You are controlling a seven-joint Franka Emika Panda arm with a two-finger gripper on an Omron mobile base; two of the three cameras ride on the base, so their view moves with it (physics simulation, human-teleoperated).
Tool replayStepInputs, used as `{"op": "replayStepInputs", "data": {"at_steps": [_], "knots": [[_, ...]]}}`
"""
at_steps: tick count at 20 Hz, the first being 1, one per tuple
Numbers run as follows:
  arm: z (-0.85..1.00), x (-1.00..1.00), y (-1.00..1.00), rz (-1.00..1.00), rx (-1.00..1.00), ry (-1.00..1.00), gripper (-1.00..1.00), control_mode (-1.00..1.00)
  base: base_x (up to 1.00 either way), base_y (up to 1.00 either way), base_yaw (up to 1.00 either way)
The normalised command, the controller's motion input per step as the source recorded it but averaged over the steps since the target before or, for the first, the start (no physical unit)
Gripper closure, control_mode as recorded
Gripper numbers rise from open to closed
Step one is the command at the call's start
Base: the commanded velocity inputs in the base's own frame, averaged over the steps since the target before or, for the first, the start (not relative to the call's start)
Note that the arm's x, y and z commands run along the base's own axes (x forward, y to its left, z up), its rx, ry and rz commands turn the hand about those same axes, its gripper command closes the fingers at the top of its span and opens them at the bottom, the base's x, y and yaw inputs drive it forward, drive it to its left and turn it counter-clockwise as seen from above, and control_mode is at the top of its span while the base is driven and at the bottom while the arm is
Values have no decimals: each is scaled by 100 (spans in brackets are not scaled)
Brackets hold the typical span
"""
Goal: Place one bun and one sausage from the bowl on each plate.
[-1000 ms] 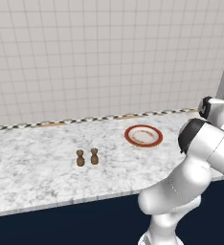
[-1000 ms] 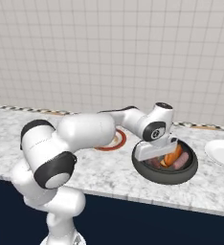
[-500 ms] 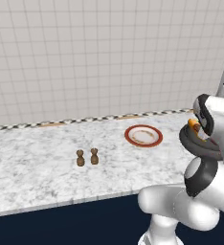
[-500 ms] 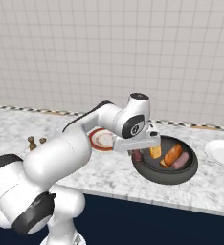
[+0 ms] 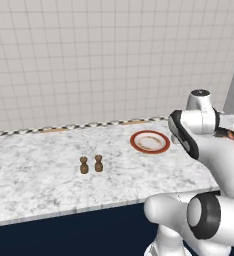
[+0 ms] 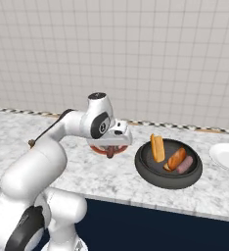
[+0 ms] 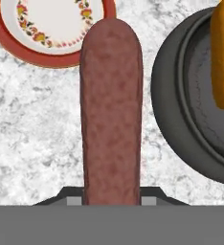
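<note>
A: Between the jaws (image 6: 110,153) sits 1 brown sausage (image 7: 112,110), clamped near its base; in the hand view it runs straight up the middle.

B: Where does the sausage hang?

A: Above the marble table (image 6: 116,176), between the red-rimmed plate (image 7: 51,28) and the dark bowl (image 7: 190,110). Its far end overlaps the near rim of that plate in the hand view. From the right base view the sausage pokes down out of the jaws in front of the plate, just left of the bowl.

B: What lies in the bowl?

A: In the right base view, 3 pieces: 1 orange-tan bun (image 6: 157,147) leaning against the left inner wall, a 2nd bun (image 6: 176,158) lying beside it, and another sausage (image 6: 185,164) touching that bun on its right. The hand view catches an orange bun edge at the upper right.

B: And the plates?

A: The red-rimmed plate has a cream centre with a small floral ring, and carries nothing I can see. A plain white plate (image 6: 227,156) lies to the right of the bowl, well apart from the jaws, also bare.

B: Anything else on the table?

A: 2 small brown shakers (image 5: 91,164) stand side by side left of the red-rimmed plate in the left base view, well apart from it.
</note>
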Motion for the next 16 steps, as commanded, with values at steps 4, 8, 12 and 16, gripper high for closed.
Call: {"op": "replayStepInputs", "data": {"at_steps": [4, 8, 12, 16], "knots": [[9, 79, 25, -25, 0, 5, 100, -100, 0, 0, 0], [0, 70, 15, -19, -1, 7, 100, -100, 0, 0, 0], [0, 56, 9, -17, 0, 4, 100, -100, 0, 0, 0], [-21, 48, 0, -13, 0, 7, 100, -100, 0, 0, 0]]}}
